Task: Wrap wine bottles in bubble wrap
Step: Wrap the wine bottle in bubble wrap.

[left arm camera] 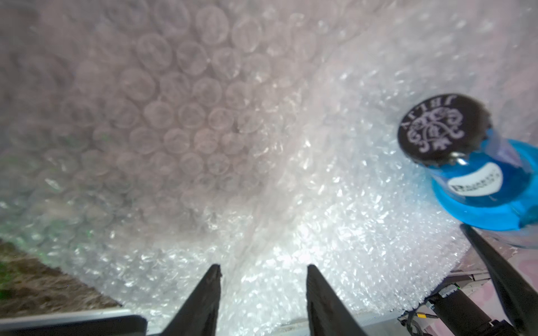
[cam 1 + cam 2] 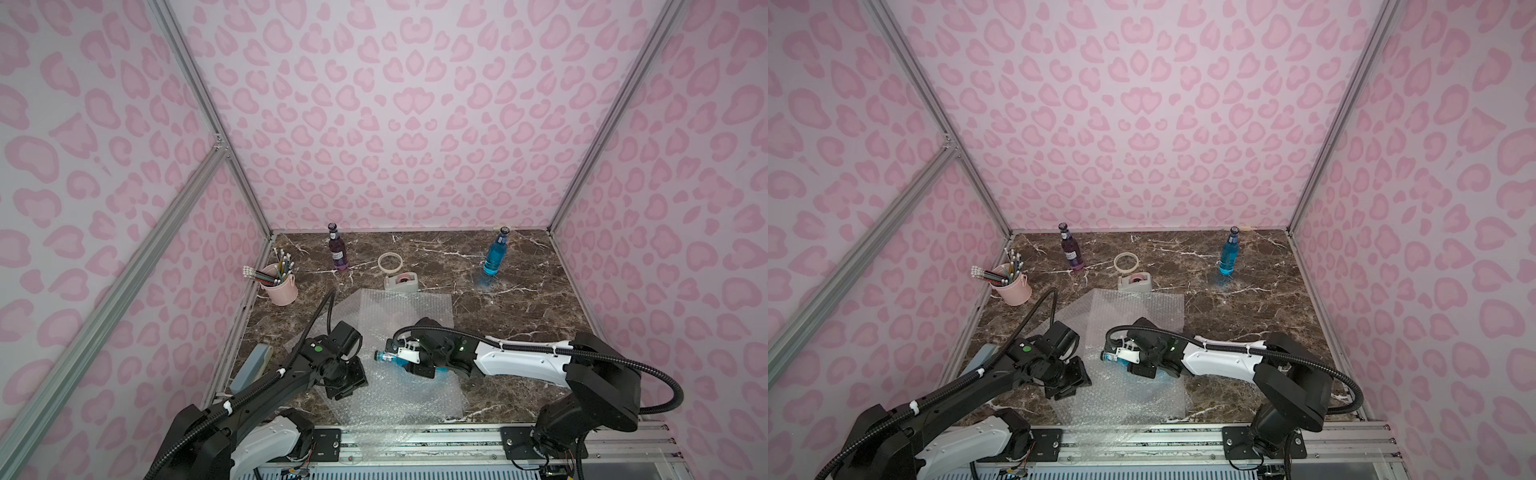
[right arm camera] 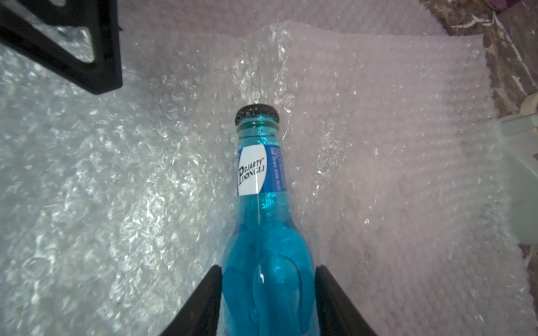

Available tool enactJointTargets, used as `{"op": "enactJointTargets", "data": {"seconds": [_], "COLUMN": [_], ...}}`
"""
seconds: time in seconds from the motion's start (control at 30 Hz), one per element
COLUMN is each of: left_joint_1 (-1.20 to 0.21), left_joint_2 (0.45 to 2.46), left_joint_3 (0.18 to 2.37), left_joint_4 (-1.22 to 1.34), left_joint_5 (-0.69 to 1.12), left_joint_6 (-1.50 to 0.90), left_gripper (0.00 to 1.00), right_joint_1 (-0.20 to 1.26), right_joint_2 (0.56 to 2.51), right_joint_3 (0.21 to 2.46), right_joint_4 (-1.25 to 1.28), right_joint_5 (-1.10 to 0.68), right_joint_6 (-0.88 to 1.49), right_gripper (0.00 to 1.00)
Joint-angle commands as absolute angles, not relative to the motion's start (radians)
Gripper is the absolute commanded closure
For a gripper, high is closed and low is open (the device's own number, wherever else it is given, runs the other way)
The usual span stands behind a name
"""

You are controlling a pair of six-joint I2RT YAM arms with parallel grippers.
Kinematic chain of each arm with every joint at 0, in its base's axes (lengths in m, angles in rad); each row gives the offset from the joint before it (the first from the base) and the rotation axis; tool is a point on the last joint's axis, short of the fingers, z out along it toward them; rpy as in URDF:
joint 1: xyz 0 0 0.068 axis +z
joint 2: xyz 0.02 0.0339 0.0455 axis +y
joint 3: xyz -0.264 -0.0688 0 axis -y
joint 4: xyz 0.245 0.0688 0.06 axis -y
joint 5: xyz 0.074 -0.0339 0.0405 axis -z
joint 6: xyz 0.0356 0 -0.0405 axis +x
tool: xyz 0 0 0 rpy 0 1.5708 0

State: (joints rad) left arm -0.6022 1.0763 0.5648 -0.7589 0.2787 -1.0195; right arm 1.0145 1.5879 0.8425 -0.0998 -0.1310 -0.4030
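Slick, fragile bright blue glass bottle (image 3: 267,232) sits clamped between right fingers (image 3: 201,302); limp clear bubble wrap (image 1: 320,218) ahead of parted left fingers (image 1: 203,296) wants an edge pinch.

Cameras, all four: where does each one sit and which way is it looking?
Top views: high above the robot's base, looking down on the table; left arm and right arm show.
Left wrist: on the left arm, facing bubble wrap past the left gripper.
Right wrist: looks along the held blue bottle in the right gripper.
Shared: both wrist views show that bottle and wrap.
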Motion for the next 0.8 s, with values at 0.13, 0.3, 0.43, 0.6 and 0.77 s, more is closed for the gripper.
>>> {"op": "enactJointTargets", "data": {"seconds": [0.13,0.3,0.43,0.6,0.77], "left_joint_1": [-0.601,-0.601,-0.597,-0.57,-0.525], "left_joint_2": [1.055,1.055,1.05,1.035,1.033], "left_joint_3": [0.563,0.574,0.642,0.704,0.704], "left_joint_4": [-0.752,-0.76,-0.815,-0.862,-0.829], "left_joint_5": [0.299,0.304,0.272,0.243,0.259], "left_joint_6": [-1.02,-1.0,-0.981,-0.991,-1.034], "left_gripper": [0.72,0.97,0.98,0.98,0.98], "right_joint_1": [1.013,1.014,1.013,1.003,0.981], "right_joint_2": [1.614,1.645,1.645,1.588,1.489], "right_joint_3": [0.85,0.867,0.87,0.853,0.816], "right_joint_4": [-0.085,-0.078,-0.072,-0.044,-0.019], "right_joint_5": [-0.154,-0.176,-0.18,-0.189,-0.222], "right_joint_6": [-0.394,-0.394,-0.397,-0.388,-0.37], "right_gripper": [0.49,0.49,0.49,0.47,0.43]}}
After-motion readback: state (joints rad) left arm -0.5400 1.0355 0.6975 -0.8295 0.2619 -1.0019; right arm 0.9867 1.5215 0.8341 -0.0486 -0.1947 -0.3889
